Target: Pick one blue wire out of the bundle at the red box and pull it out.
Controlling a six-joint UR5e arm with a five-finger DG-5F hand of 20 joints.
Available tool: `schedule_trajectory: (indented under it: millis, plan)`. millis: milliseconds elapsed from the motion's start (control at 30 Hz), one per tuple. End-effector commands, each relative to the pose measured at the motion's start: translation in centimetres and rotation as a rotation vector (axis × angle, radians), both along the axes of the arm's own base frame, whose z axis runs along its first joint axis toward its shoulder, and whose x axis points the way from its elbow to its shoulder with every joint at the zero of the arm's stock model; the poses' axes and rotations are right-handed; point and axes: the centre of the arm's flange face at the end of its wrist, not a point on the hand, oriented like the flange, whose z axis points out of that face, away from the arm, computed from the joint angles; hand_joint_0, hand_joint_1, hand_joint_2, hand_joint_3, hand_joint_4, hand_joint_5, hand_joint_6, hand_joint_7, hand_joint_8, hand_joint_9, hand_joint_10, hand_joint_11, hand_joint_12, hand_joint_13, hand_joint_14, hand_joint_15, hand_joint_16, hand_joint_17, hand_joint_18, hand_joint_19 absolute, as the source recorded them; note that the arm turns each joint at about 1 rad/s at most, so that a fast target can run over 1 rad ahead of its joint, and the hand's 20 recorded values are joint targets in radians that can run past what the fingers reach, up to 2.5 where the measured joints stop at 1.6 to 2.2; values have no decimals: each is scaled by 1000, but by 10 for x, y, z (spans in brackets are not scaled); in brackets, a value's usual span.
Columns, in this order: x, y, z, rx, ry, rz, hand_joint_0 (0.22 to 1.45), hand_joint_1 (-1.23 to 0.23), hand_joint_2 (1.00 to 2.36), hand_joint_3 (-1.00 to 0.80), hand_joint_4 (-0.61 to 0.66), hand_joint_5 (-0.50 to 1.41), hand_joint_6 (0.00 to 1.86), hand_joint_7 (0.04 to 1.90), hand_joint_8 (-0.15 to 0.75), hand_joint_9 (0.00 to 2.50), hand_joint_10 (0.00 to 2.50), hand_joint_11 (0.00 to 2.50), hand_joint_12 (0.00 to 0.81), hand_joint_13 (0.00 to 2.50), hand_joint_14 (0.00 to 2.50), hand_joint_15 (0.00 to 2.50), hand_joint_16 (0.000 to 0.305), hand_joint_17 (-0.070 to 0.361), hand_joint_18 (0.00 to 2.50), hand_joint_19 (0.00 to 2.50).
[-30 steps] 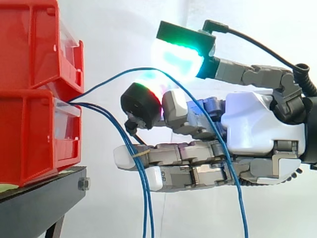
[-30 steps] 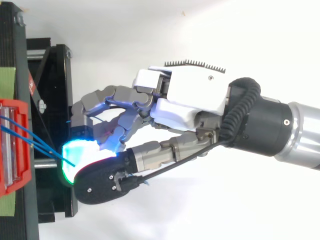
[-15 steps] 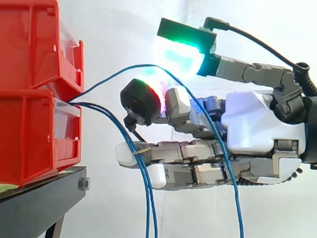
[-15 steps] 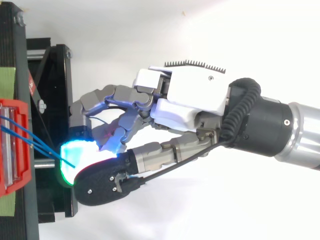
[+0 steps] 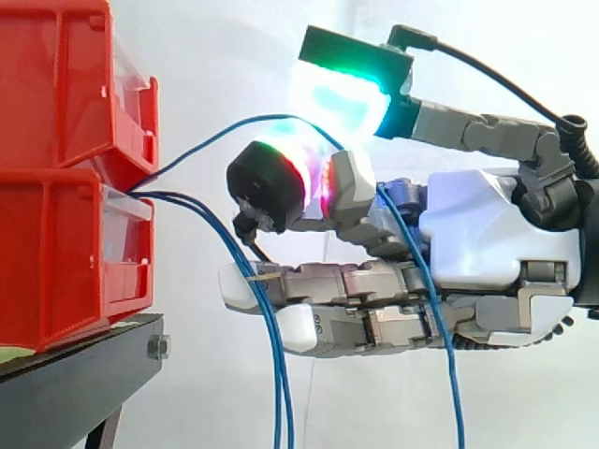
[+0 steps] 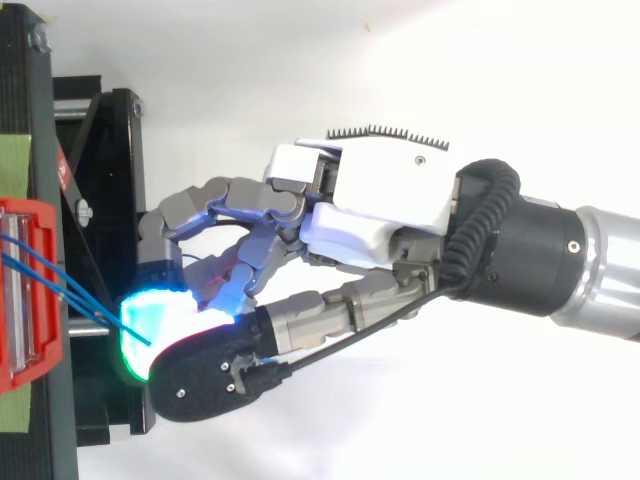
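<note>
Reaching in from the right, my hand (image 5: 487, 234) lies level with the two stacked red bins, its front end near them but apart. Whether it grips a wire I cannot tell, because glare and its own bulk hide the place where wire meets it. Three blue wires leave together at the top of the lower bin (image 5: 56, 271), by its clear front (image 5: 126, 234) and under the upper bin (image 5: 65, 84). The top wire (image 5: 211, 138) arcs up and over to my hand and goes out of sight in it. It shows again running down across the white shell and off the lower edge. The other two wires (image 5: 229, 243) droop side by side, cross my hand's front end and hang down. A yellowish bit (image 5: 267, 276) sits on them there, too small to make out. Small print (image 5: 318, 327) on my hand's lower side cannot be read, nor can the white mark on a red sticker (image 6: 62, 165) on the black stand (image 6: 112, 150). From the side I see a bolt (image 5: 157, 348) in the stand's edge and the white curtain (image 5: 225, 56) behind. From above I see strips of green tape (image 6: 14, 165) beside the bin and my black and silver arm (image 6: 560, 255), and the wires run in beneath my hand, which covers their path.
</note>
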Motion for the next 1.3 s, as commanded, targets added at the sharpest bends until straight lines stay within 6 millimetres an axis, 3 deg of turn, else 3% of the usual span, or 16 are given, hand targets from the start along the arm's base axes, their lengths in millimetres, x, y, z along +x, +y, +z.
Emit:
schedule_trajectory:
  millis: [0,367,533,767,1267]
  plan:
    - [-1,1,3,2,6,15,588,-864,1015,96,-90,-59,862,1150,244,1289,23,652,327,679,11,300,57,129,627,469]
    - [-27,-1,11,-29,140,46,588,-858,1013,96,-92,-56,860,1146,238,1296,22,629,360,783,16,428,58,131,764,615]
    - [-57,-6,13,-33,119,14,590,-858,1012,90,-95,-56,859,1140,238,1261,23,616,368,771,16,423,59,132,735,584]
    - [-62,-7,29,-31,113,9,591,-855,1011,79,-99,-56,858,1127,241,1212,22,595,373,719,15,402,59,133,633,530]
    - [-63,-7,27,-52,126,4,590,-852,1011,74,-94,-57,855,1131,245,1189,21,581,372,696,15,397,61,137,597,518]
